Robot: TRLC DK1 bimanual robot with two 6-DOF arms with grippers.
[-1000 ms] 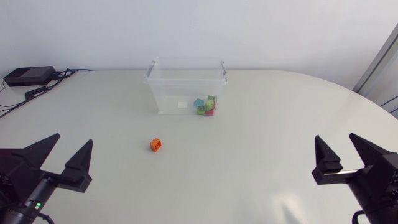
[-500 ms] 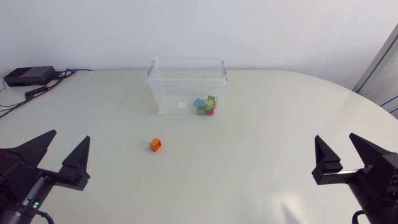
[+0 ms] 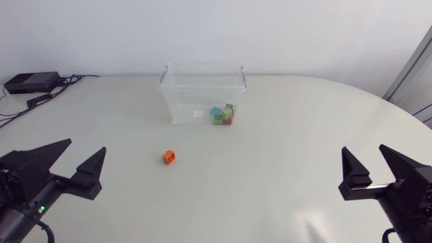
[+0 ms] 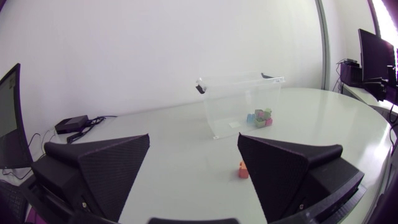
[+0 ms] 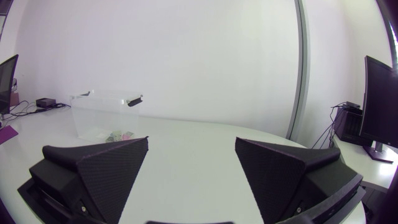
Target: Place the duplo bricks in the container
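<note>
One orange duplo brick (image 3: 169,156) lies alone on the white table, in front of the clear plastic container (image 3: 201,79); it also shows ahead of my left gripper, near its right finger, as the orange brick (image 4: 242,170). Several coloured bricks (image 3: 223,114) sit in the container's right front corner. My left gripper (image 3: 66,167) hovers open and empty at the near left, well short of the orange brick. My right gripper (image 3: 378,168) stands open and empty at the near right. In the left wrist view the container (image 4: 239,102) is farther ahead; in the right wrist view the container (image 5: 102,112) stands far off beyond the left finger.
A black box with cables (image 3: 31,82) lies at the table's far left corner. The table edge curves round at the far right.
My left gripper has turned a little towards the right and shifted slightly towards the orange brick. The right arm, the brick and the container have not moved.
</note>
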